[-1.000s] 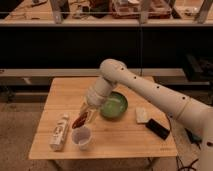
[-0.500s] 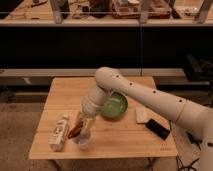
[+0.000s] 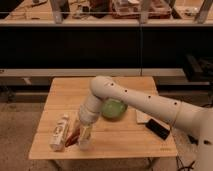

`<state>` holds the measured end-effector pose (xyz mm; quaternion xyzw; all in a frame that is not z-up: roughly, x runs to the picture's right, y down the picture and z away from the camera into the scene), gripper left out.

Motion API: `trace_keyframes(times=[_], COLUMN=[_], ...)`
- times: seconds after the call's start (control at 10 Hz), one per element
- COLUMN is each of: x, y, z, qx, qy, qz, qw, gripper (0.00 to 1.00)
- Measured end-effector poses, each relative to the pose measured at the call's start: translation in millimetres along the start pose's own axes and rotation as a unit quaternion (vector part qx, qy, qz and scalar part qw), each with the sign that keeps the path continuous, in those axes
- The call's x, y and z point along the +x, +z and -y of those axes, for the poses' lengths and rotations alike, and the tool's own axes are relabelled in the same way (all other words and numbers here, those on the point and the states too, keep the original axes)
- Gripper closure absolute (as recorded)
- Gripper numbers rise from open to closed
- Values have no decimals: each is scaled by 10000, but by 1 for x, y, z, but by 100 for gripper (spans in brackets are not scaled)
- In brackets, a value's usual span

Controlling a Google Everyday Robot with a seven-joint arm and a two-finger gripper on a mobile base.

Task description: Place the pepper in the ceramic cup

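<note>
My gripper (image 3: 83, 136) hangs at the end of the white arm, low over the front left of the wooden table (image 3: 125, 145). It is opening around the dark red-brown pepper (image 3: 75, 134), which sticks out to the left of the fingers. The white ceramic cup (image 3: 85, 145) stands right under the gripper and is mostly hidden by it. The pepper is at about the height of the cup's rim; I cannot tell whether it is inside.
A white labelled bottle (image 3: 59, 133) lies just left of the cup. A green bowl (image 3: 114, 108) sits behind the arm at mid table. A black flat object (image 3: 158, 129) and a pale pad (image 3: 142, 117) lie at the right.
The gripper has come down with the pepper, from above the cup to right over its rim. The arm's elbow has swung left and lower.
</note>
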<state>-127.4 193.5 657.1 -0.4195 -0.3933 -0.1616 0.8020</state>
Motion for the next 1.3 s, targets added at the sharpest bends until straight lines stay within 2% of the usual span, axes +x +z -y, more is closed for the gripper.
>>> trace_keyframes(times=[0.2,0.3,0.6,0.8,1.1,1.3], x=[8,11,17,17,30,35], y=[8,9,11,8,-15,-20], z=[3,5,13,19,32,33], qx=[34,61,186,283,562,585], qy=[112,144,186,81,-144,-161], qz=[-34,-37,-24,-28,-205,-237], qw=[9999,9999,9997,9996,9981,9979], gripper=[25,21,20,20,20,20])
